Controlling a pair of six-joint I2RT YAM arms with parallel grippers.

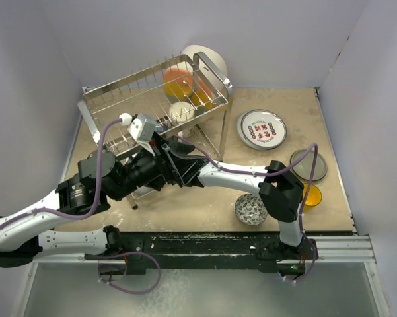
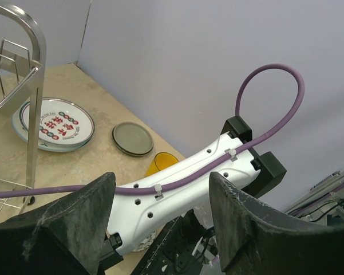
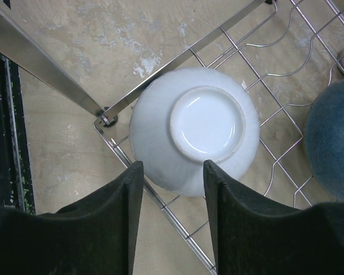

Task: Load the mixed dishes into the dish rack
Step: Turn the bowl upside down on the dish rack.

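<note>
Your right pincer (image 3: 172, 166) part open over the upturned white bowl (image 3: 212, 123), perhaps touching it, bowl in the dish rack (image 1: 119, 89) by the table's (image 1: 205, 205) far left corner, your left pincer (image 2: 160, 180) open, empty.

Dish rack (image 1: 129, 99): one.
Robot arms: two, a left arm (image 1: 26, 224) and a right arm (image 1: 231, 177).
Bowls: three, being one white bowl (image 3: 194, 132), one blue bowl (image 3: 332, 143), one patterned bowl (image 1: 250, 209).
Plates flat on the table: at least three, one lettered plate (image 1: 261, 129) on another pale plate, one grey plate (image 1: 308, 165).
Yellow cup (image 1: 312, 195): one.
White plate (image 1: 208, 59) upright at the rack's far end: one.
Orange dishes (image 1: 177, 82) in the rack: overlapping, number unclear.
</note>
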